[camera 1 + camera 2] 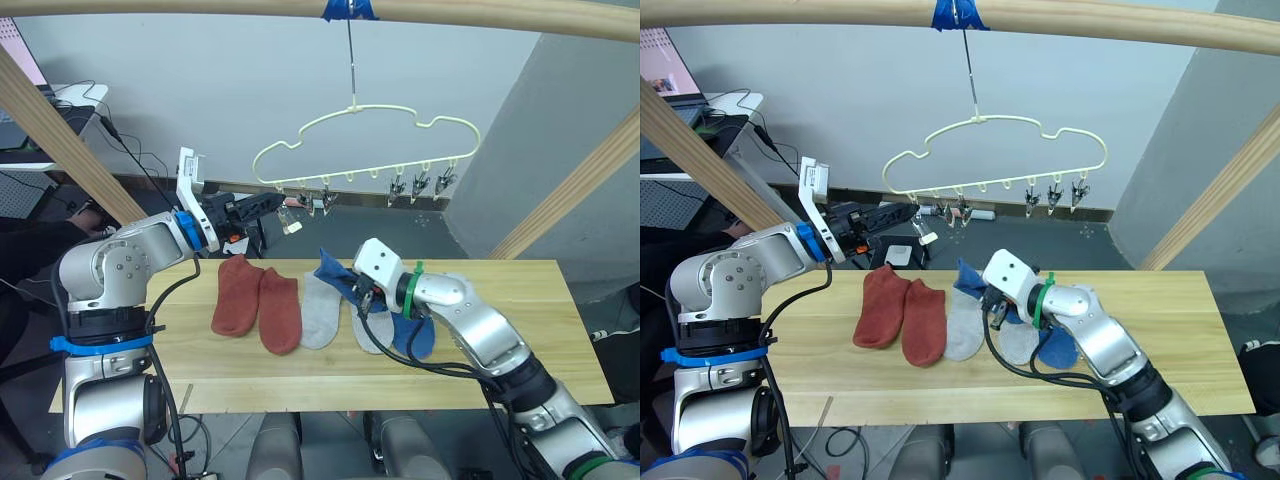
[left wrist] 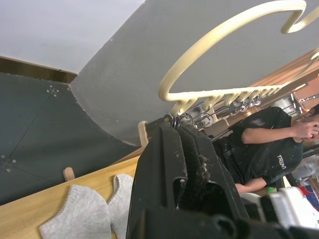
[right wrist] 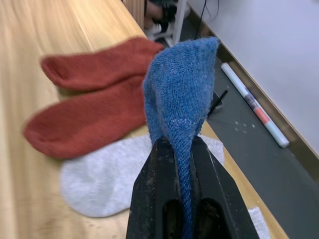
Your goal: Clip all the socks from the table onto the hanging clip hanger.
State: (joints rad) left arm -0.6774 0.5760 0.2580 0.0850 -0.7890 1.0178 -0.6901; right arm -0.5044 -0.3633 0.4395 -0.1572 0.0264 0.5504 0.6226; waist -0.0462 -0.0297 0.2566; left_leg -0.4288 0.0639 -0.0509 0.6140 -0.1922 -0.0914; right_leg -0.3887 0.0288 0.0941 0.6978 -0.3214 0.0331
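right gripper (image 3: 183, 149) clenched on blue sock (image 3: 180, 94) | soft, limp knit, you keep pinching its cuff | left gripper (image 1: 268, 203) at clip hanger (image 1: 366, 145), grip state: cannot tell

Table (image 1: 540, 330): light-wood plank top. Laid on it in a row: two rust-red socks (image 1: 258, 300), two grey socks (image 1: 322, 310), one blue sock (image 1: 418, 335).
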